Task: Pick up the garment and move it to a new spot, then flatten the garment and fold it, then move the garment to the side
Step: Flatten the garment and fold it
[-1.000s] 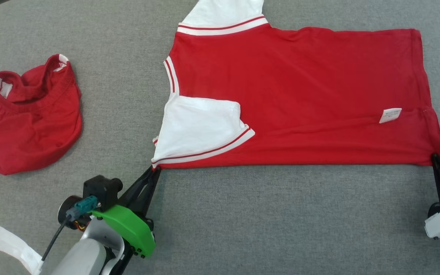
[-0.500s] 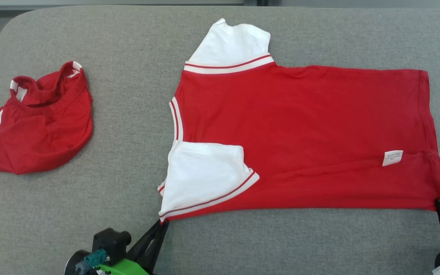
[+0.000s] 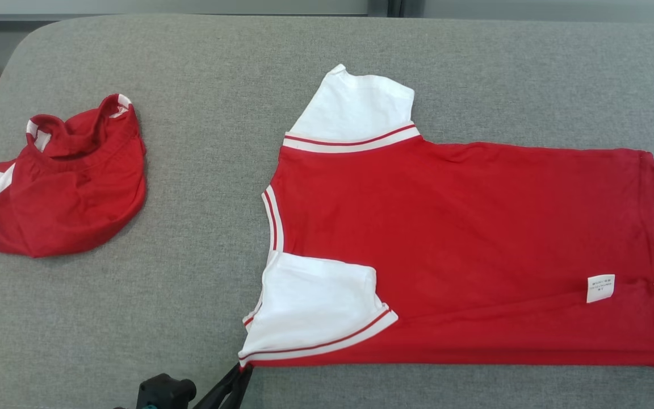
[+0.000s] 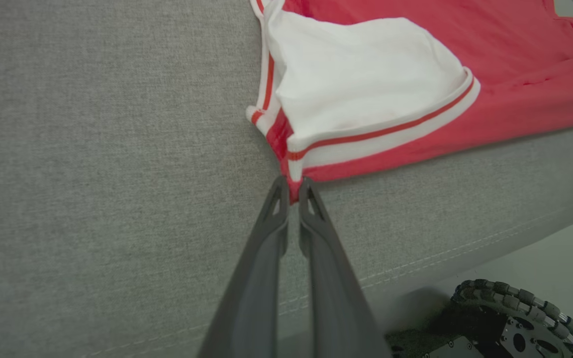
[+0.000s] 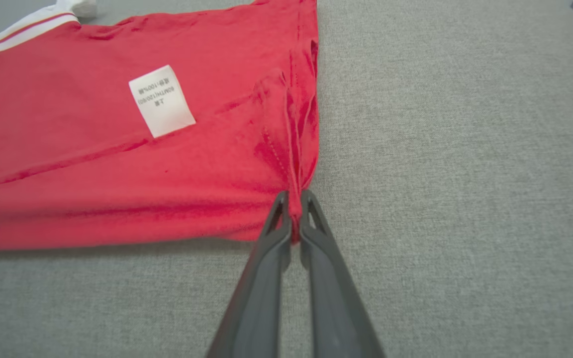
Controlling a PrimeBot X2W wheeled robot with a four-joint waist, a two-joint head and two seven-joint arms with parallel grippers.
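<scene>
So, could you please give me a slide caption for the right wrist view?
Right fingers pinch the red garment at a hem corner, near its white label.

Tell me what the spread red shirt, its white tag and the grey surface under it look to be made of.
The red shirt looks like soft matte knit, likely cotton jersey: it puckers finely near the hem. The white tag: thin smooth printed label, fabric or paper-like. The grey surface: matte woven upholstery cloth, flecked weave, stitched seam at its edge.
</scene>
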